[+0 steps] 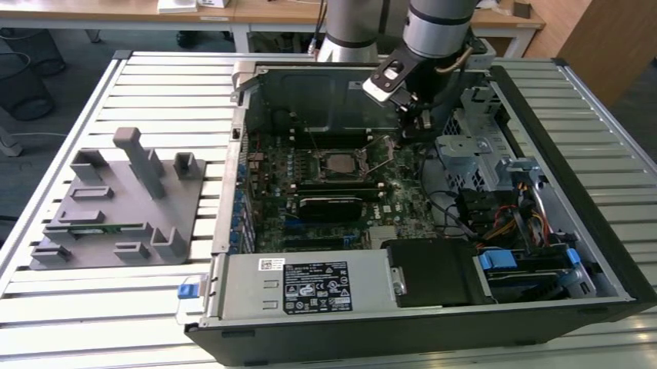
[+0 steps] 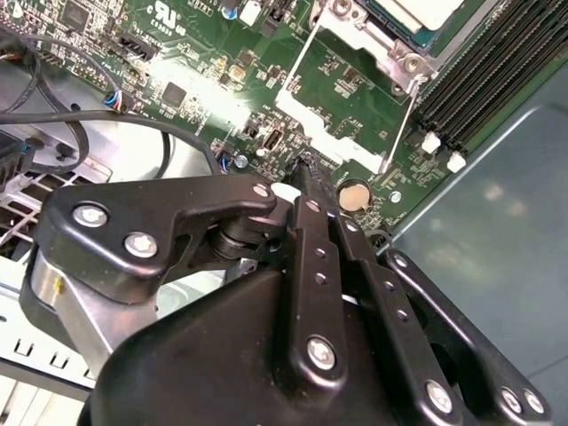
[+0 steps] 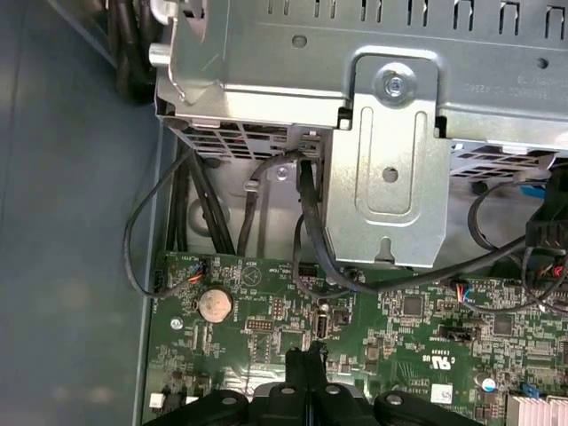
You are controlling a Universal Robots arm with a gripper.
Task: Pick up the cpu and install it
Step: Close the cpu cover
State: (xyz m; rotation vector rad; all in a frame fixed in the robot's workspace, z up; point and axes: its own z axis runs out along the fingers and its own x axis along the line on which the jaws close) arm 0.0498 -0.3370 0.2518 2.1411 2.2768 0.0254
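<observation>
In both wrist views the gripper (image 2: 307,169) (image 3: 306,358) points down at the green board (image 3: 266,328); its black fingers (image 2: 315,200) are pressed together with nothing between them; the tip hangs close over the board, near one coin battery (image 2: 353,195), and I cannot tell whether it touches. In the second wrist view a thin wire lever (image 2: 401,120) runs just past the tip; two white clips (image 2: 431,142) end the long black slots; the cpu (image 2: 426,11) lies in its socket beyond, apart from the gripper. In the first wrist view black cables (image 3: 311,240) and one metal cage (image 3: 390,151) stand behind the board. In the exterior view the arm (image 1: 441,27) reaches down into the open case (image 1: 580,154); one grey holder (image 1: 113,207) sits on the table (image 1: 165,84) at the exterior view's left, well apart.
</observation>
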